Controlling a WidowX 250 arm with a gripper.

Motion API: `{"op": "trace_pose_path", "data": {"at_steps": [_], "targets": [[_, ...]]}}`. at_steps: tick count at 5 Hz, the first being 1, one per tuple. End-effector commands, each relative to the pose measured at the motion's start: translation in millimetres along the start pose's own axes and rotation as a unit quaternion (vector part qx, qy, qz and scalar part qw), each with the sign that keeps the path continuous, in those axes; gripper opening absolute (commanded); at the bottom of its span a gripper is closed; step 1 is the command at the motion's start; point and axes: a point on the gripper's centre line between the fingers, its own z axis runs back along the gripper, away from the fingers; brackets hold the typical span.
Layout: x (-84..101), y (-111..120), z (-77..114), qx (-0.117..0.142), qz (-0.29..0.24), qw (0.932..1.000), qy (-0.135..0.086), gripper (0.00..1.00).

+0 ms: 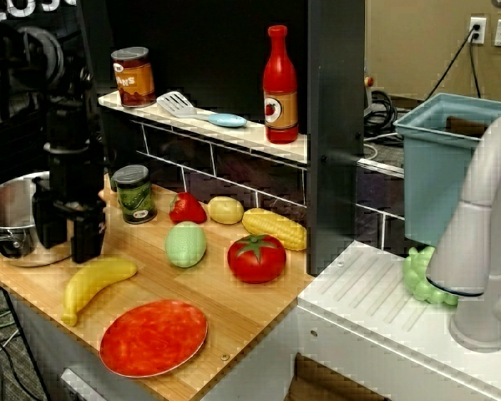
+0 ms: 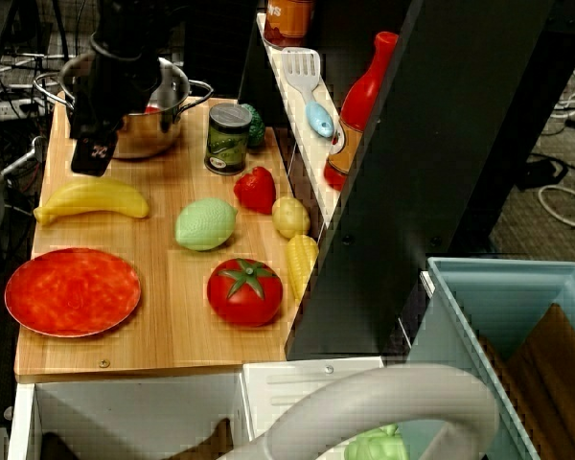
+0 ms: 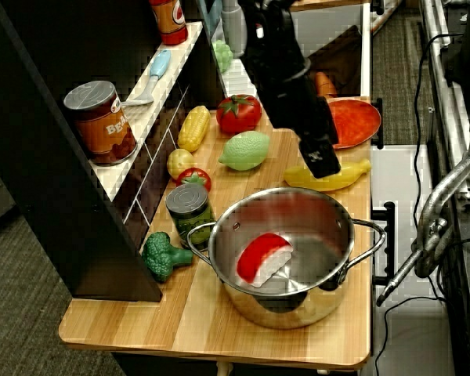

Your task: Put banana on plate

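The bench is a light wooden board with visible grain, set against a dark tiled back wall that carries a pale shelf. Taking the steel pot as the landmark: it stands at the far end of the board, and a red and white toy piece lies inside it. The black gripper hangs at the pot's rim, on the side facing the banana. Its fingers point down above the wood with nothing between them; the dark housing hides the gap, so I cannot tell how far they stand apart.

The banana lies flat on the board just beyond the pot, close under the gripper and apart from it. The plate rests further from the pot still, near the board's front edge, just beside the banana without touching it, and bare.

Beside the pot toward the wall stand a green can and a broccoli. Further along from the pot sit a pale green lemon, a strawberry, a small yellow potato, a corn cob and a tomato.

On the shelf are a brown can, a spatula and a red bottle. Past the board, away from the pot, a white sink unit carries a grey faucet, a blue bin and green grapes. Wall sockets and cables show behind.
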Motion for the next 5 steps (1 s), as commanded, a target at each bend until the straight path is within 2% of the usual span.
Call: {"op": "trace_pose_path", "data": {"at_steps": [1,3,5], "targets": [[-5.6,-1.1,6.0,0.03,0.017,0.9982,-0.048,1.0],[-2.1,-3.0,-3.8,0.03,0.036,0.9979,-0.044,1.0],[7.0,2.4,-8.9,0.014,0.062,0.9972,-0.039,1.0]]}}
